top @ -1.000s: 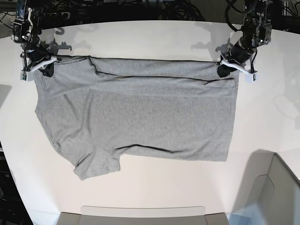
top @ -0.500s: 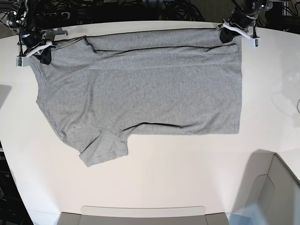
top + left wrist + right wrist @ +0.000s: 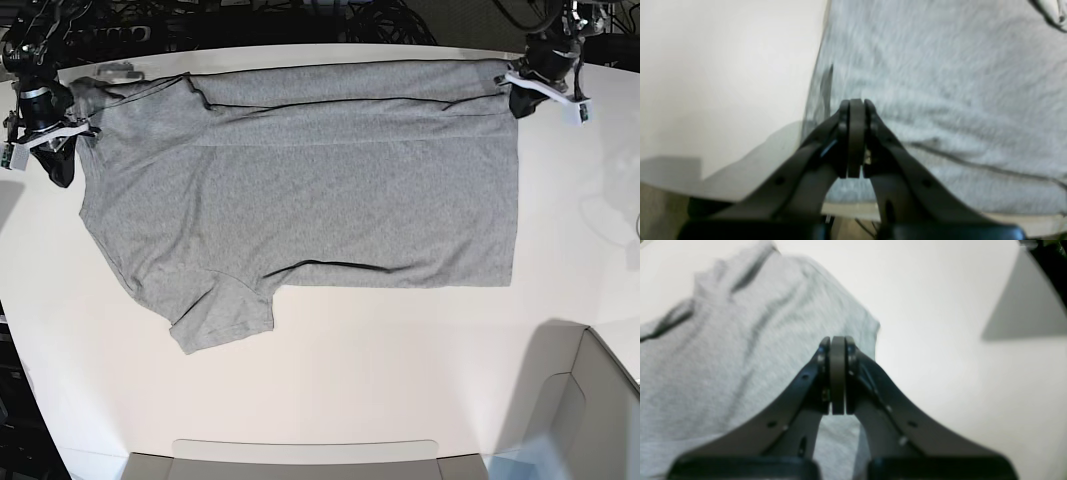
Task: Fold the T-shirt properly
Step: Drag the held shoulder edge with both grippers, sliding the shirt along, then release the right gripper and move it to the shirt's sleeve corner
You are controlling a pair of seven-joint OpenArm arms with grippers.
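Note:
The heather-grey T-shirt [image 3: 300, 180] lies flat on the white table [image 3: 360, 370], plain side up, with a fold band along its far edge and one sleeve [image 3: 220, 320] pointing to the near left. My left gripper [image 3: 520, 101] is shut at the shirt's far right corner; in the left wrist view [image 3: 856, 106] its jaws meet over the cloth [image 3: 940, 83] near the edge, with no cloth seen between them. My right gripper [image 3: 58, 165] is shut just off the shirt's far left edge; in the right wrist view [image 3: 837, 341] the shirt [image 3: 723, 356] lies under and left of it.
A grey bin [image 3: 590, 400] stands at the near right corner. A pale tray edge [image 3: 300, 452] runs along the near side. Dark cables [image 3: 300, 20] lie beyond the table's far edge. Bare table shows right of the shirt [image 3: 940, 356].
Both grippers have moved outward off the shirt's far corners, the right one down-left, the left one right and down. The shirt stays spread flat near the far edge.

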